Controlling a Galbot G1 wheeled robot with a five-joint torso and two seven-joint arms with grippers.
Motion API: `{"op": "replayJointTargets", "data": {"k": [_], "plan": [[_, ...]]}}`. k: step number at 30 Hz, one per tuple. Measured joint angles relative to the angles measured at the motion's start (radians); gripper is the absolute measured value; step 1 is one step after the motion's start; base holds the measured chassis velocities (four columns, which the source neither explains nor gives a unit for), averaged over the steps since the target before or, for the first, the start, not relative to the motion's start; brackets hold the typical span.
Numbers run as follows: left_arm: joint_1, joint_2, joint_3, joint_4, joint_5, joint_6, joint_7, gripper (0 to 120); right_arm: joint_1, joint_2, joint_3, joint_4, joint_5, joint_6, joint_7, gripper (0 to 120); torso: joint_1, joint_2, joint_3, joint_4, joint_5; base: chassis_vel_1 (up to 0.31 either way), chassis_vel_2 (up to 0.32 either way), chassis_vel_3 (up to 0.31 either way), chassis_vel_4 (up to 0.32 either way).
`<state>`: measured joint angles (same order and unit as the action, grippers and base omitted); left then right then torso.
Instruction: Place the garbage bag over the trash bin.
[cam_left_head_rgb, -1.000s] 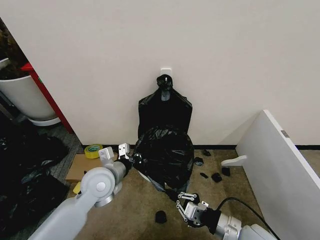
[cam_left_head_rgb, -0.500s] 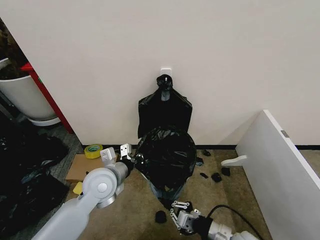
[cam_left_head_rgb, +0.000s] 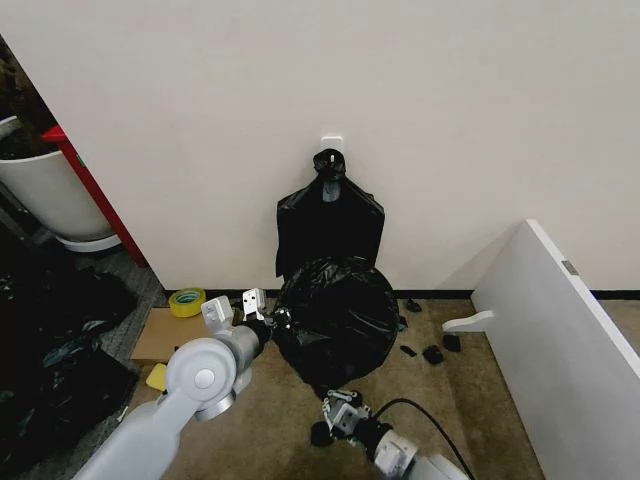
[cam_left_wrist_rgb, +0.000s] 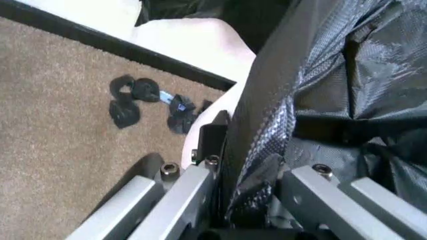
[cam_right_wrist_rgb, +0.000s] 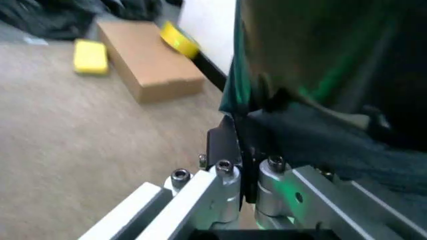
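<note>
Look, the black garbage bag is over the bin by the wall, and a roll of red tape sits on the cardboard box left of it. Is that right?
Almost. The roll of tape is yellow, not red; the head view shows it on the cardboard box by the wall, left of the garbage bag. The bag does cover the trash bin.

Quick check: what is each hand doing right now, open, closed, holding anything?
Left hand: closed on the garbage bag, at its left side.
Right hand: closed on the bag's lower edge, low in front.

Glossy black garbage bag (cam_left_head_rgb: 338, 318) shrouding trash bin, against wall.
</note>
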<state>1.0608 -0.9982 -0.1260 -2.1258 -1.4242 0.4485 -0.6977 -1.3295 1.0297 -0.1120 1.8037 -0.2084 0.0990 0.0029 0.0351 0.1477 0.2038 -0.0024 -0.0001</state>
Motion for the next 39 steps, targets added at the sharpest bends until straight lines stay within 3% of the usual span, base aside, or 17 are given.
{"op": "replayJointTargets", "data": {"k": [7,12,22,25,27,30,35,39], "plan": [[0.0,-0.002,0.0,-0.002,-0.006,0.0,-0.003,0,-0.01,0.018,-0.002,-0.009,-0.013,-0.012,0.018,0,0.0,0.0,0.0,0.0,0.0001,0.0,0.0,0.0,0.0],[0.003,0.004,-0.008,0.0,-0.008,0.0,0.0,0,-0.061,-0.013,0.035,0.042,-0.006,0.015,0.004,0,0.0,0.0,0.0,-0.0001,0.0,0.0,0.0,0.0,0.0],[-0.008,0.015,-0.02,0.025,0.001,-0.003,0.012,0,-0.25,-0.118,0.162,0.218,0.009,0.152,-0.125,38,0.0,0.0,0.0,-0.0003,0.0,0.0,0.0,0.0,0.0],[-0.004,0.02,-0.02,0.029,0.033,-0.017,0.025,0,-0.32,-0.144,0.211,0.27,0.015,0.167,-0.131,51,0.0,0.0,0.0,-0.0002,0.0001,0.0,0.0,0.0,0.0],[-0.002,0.021,-0.02,0.03,0.04,-0.019,0.028,0,-0.338,-0.149,0.222,0.281,0.018,0.17,-0.131,52,0.0,0.0,0.0,-0.0002,0.0001,0.0,0.0,0.0,0.0],[0.02,0.027,-0.014,0.037,0.117,-0.034,0.06,0,-0.406,-0.167,0.263,0.328,0.042,0.224,-0.069,66,0.0,0.0,0.0,-0.0001,0.0001,0.0,0.0,0.0,0.0],[0.056,0.023,0.003,0.02,0.21,-0.045,0.108,0,-0.464,-0.188,0.304,0.405,0.09,0.234,0.01,52,0.0,0.0,0.0,0.0,0.0001,0.0,0.0,0.0,0.0],[0.073,0.0,0.026,0.021,0.347,-0.092,0.151,0,-0.472,-0.185,0.311,0.543,0.234,0.109,0.049,34,0.0,0.0,0.0,-0.0001,0.0001,0.0,0.0,0.0,0.0]]}}
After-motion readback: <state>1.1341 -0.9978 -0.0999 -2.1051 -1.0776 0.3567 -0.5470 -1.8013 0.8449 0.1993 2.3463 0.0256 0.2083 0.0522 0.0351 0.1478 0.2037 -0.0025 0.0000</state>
